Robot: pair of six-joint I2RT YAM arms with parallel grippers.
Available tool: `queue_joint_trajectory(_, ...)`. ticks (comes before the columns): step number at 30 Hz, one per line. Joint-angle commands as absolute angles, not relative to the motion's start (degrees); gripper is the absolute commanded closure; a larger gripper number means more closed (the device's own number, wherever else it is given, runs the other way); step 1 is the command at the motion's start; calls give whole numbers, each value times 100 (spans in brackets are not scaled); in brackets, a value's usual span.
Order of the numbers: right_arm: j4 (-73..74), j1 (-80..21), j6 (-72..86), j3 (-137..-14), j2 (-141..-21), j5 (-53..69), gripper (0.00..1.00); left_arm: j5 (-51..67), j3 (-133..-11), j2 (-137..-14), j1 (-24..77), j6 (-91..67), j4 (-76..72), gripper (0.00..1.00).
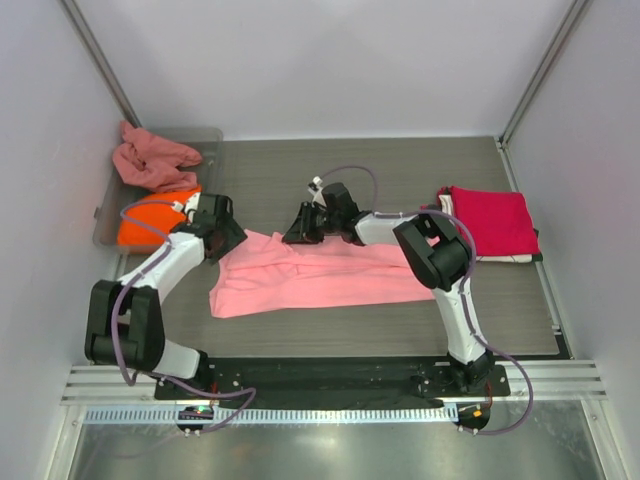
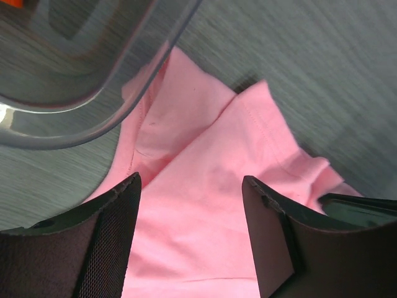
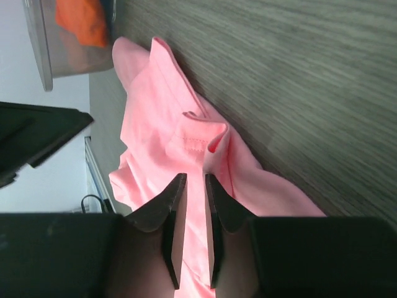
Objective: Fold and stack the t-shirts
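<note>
So far one crimson red t-shirt [image 1: 495,222] lies folded at right; the light pink t-shirt [image 1: 310,280] sprawls mid-table, while the orange t-shirt [image 1: 150,225] and dusty rose t-shirt [image 1: 150,160] wait in the tray [image 1: 104,215]. My left gripper [image 2: 191,180] gapes over the pink; my right gripper [image 3: 195,180] is nearly closed, perhaps pinching it.

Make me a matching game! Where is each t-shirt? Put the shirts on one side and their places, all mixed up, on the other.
Shirts:
1. light pink t-shirt
2. orange t-shirt
3. red t-shirt
4. dusty rose t-shirt

Places:
A. folded at the right side of the table
B. heaped at the far end of the tray
C. spread across the table's middle
D. in the tray's near end

Pairs: 1-C, 2-D, 3-A, 4-B
</note>
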State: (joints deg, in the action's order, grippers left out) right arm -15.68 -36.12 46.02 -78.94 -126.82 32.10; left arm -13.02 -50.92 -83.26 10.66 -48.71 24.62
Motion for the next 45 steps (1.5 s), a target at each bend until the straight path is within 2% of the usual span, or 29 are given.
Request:
queue_joint_trajectory(1,-1855,-3709,4606,-8077,-12621,3568,77,-1441,-5071,-7762,958,-5071,2566,32)
queue_joint_trajectory(3,-1819,-3718,4570,-8034,-12577,3551,83,-1494,-5071,-7559,941,-5080,2619,32)
queue_joint_trajectory(4,-1811,-3709,4553,-8007,-12525,3551,96,-1520,-5089,-7515,940,-5071,2663,32)
queue_joint_trajectory(5,-1819,-3718,4553,-7972,-12490,3568,99,-1590,-5115,-7497,940,-5063,2750,32)
queue_joint_trajectory(12,-1557,-3850,4140,-7480,-11813,3446,99,-1696,-5107,-7427,932,-4975,2804,32)
queue_joint_trajectory(13,-1434,-3850,4053,-7453,-11743,3306,81,-1688,-5098,-7435,940,-4966,2795,32)
queue_joint_trajectory(15,-1126,-3850,3842,-7470,-11593,2919,65,-1670,-5071,-7453,940,-4948,2725,32)
queue_joint_trajectory(17,-846,-3850,3736,-7558,-11628,2700,59,-1609,-5010,-7453,949,-4887,2602,31)
queue_joint_trajectory(24,-466,-3850,3595,-7953,-11891,2154,49,-1521,-4676,-7322,949,-4737,2268,31)
queue_joint_trajectory(37,-281,-3858,3559,-8473,-12568,2171,50,-1564,-4017,-6724,941,-4579,1740,28)
queue_joint_trajectory(38,-307,-3867,3577,-8473,-12577,2206,51,-1564,-4017,-6724,949,-4579,1740,28)
queue_joint_trajectory(41,-457,-3858,3630,-8446,-12604,2407,65,-1582,-4034,-6715,949,-4579,1740,28)
queue_joint_trajectory(42,-501,-3850,3656,-8420,-12586,2452,73,-1599,-4034,-6715,949,-4570,1732,28)
queue_joint_trajectory(44,-623,-3858,3648,-8368,-12525,2557,83,-1600,-4043,-6724,941,-4544,1740,28)
queue_joint_trajectory(45,-659,-3858,3621,-8271,-12403,2592,93,-1617,-4052,-6732,949,-4527,1740,28)
